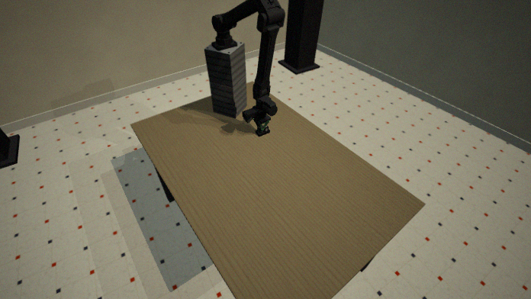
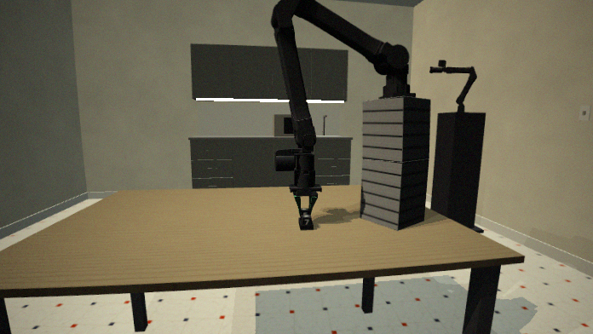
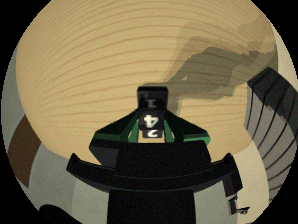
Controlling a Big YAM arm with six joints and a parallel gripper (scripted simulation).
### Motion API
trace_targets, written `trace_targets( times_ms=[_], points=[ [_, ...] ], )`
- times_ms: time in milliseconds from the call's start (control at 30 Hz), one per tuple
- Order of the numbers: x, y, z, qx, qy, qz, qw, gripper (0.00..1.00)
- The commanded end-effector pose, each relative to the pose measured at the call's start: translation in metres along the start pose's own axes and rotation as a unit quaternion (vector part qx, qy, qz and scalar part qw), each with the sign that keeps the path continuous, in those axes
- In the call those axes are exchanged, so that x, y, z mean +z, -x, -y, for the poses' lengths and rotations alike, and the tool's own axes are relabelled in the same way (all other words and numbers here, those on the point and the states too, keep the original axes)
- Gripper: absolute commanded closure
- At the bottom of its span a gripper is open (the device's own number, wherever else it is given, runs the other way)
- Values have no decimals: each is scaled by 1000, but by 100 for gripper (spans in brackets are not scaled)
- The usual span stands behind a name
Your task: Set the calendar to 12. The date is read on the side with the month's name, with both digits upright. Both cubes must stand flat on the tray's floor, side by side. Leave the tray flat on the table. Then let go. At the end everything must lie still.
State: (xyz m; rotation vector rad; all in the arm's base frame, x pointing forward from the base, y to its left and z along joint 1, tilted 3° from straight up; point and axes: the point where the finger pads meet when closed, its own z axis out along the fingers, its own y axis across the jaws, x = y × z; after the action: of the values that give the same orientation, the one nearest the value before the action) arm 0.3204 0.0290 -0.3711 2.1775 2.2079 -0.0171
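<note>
My gripper (image 1: 263,126) (image 2: 306,210) (image 3: 151,123) points down over the small black calendar tray (image 1: 263,133) (image 2: 306,227) (image 3: 152,89). It is shut on a black cube (image 3: 150,120), one green-edged finger on each side. The held cube looks tilted; the wrist view shows a white 4 on it and, below that, a white 2, both upside down or turned. The other cube (image 2: 307,221) (image 3: 150,103) is low at the tray, with a 7 facing the exterior camera and a dim 1 in the wrist view. The month's name and the tray's floor cannot be made out.
The tray is on the wooden table (image 1: 290,191) (image 2: 192,247) (image 3: 90,60). The arm's grey ribbed pedestal (image 1: 229,80) (image 2: 394,166) (image 3: 275,130) stands close by. The arm's shadow falls between them.
</note>
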Motion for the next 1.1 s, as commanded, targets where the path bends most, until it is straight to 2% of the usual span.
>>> trace_targets(
  times_ms=[0, 600, 1067],
  points=[
    [1, 6, -3, 2, 6, 2, 1000, 75],
    [1, 6, -3, 2, 6, 2, 1000, 75],
    [0, 8, 10, 4, -2, 3, 1000, 75]
  ],
)
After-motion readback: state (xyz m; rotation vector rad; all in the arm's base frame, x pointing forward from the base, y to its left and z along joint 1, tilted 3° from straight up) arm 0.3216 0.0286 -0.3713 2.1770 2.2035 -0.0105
